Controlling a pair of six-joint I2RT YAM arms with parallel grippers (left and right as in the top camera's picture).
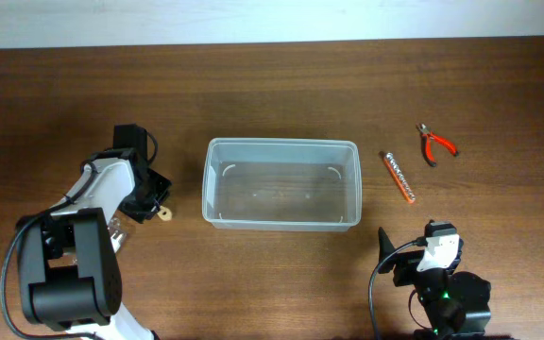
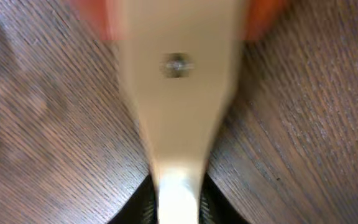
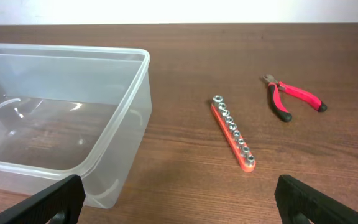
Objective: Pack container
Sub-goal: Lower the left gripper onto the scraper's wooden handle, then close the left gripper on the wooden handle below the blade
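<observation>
The container (image 1: 281,184) is seen at the centre of the overhead frame on the wooden surface (image 1: 281,94), with an orange socket rail (image 1: 399,177) just to its right and red-handled pliers (image 1: 436,144) at the upper right. The left end effector (image 1: 159,208), at the left beside the container, is pinched on a blurred beige tool (image 2: 178,93). The right end effector (image 3: 179,190), at the lower right, is spread wide.
</observation>
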